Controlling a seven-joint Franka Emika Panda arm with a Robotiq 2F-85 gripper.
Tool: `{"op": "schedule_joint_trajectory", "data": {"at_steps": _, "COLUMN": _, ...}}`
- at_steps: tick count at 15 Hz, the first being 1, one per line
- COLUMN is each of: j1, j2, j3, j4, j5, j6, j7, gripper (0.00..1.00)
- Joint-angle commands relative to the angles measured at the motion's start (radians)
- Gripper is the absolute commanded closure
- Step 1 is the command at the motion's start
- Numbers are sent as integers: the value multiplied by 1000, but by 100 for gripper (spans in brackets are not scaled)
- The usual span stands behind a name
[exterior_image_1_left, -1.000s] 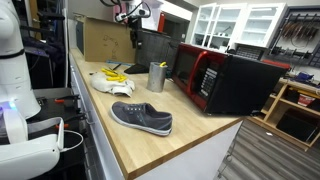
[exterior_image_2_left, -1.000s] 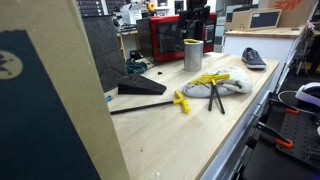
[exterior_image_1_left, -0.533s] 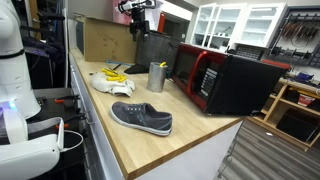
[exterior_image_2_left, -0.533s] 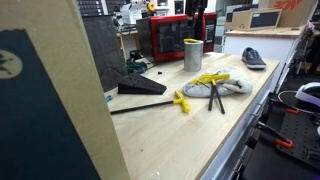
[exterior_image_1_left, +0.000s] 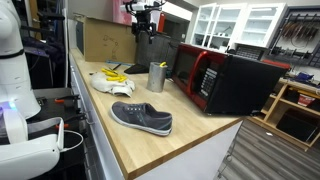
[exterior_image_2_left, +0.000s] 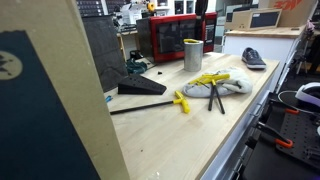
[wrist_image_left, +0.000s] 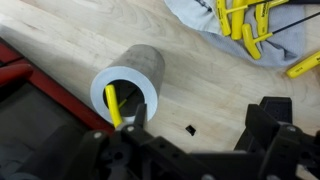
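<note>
Metal cup: a grey cylinder standing upright with its mouth open on the wooden countertop. A yellow stick leans inside it against the near rim. In both exterior views the cup stands just in front of the red microwave, on the side facing the cloth.

Gripper: the jaws stand wide apart and hold nothing. In the wrist view the cup lies to one side of the gap between them, just beyond the finger nearest to it, and not between the two fingers. Bare wood fills the gap itself. In an exterior view the gripper hangs high over the counter, well apart from the cup, above it and towards the back wall. No part of it touches the cup.

Surroundings: a pale cloth carrying yellow-handled tools lies near the cup, on the side away from the microwave. A grey shoe rests on its sole nearer the counter's front end. A cardboard box stands at the back of the counter.
</note>
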Motion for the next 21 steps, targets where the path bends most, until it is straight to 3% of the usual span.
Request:
{"op": "schedule_joint_trajectory", "data": {"at_steps": 1, "j1": -14, "j2": 4, "j3": 0, "j4": 4, "j5": 14, "j6": -2, "j7": -12, "gripper": 0}}
{"op": "schedule_joint_trajectory", "data": {"at_steps": 9, "j1": -14, "j2": 21, "j3": 7, "j4": 3, "j5": 21, "j6": -12, "j7": -13, "gripper": 0}}
{"op": "schedule_joint_trajectory", "data": {"at_steps": 16, "j1": -41, "j2": 103, "j3": -47, "j4": 48, "j5": 119, "j6": -44, "j7": -219, "gripper": 0}}
{"op": "schedule_joint_trajectory", "data": {"at_steps": 21, "j1": -89, "j2": 182, "j3": -69, "j4": 122, "j5": 107, "j6": -24, "j7": -283, "gripper": 0}}
